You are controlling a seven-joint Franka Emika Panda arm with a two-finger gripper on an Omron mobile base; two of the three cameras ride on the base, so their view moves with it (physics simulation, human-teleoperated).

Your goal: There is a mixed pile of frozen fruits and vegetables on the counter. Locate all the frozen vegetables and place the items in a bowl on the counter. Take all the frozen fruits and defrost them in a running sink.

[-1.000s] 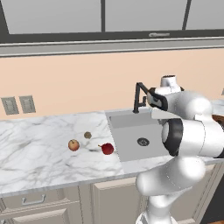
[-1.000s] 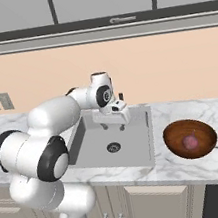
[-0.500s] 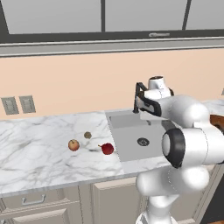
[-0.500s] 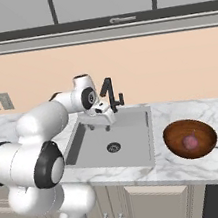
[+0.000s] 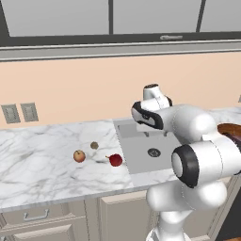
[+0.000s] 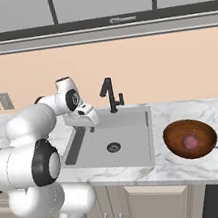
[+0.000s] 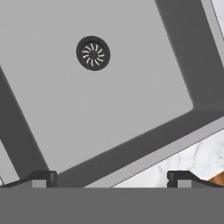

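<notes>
**Hovering over the sink, with the fruit off to the arm's left**

The jaws [image 6: 91,129] hang spread wide and empty over the left part of the sink [image 6: 132,142], pointing down into the basin; the hand view looks straight at the drain [image 7: 92,53] with nothing between the two tips.

The three fruits lie well apart from the jaws, on the worktop [image 5: 37,160] beyond the sink's left rim. The dark red one with a stem [image 5: 115,160] is nearest, close to that rim. The orange-yellow one [image 5: 79,156] sits farther left, and the small olive-brown one [image 5: 94,145] lies between them, nearer the wall.

The pinkish ball [image 6: 190,141] already rests in the brown bowl [image 6: 172,135] on the far side of the sink.

By my judgement, the next reach runs leftward across the rim, to the red fruit first.
</notes>
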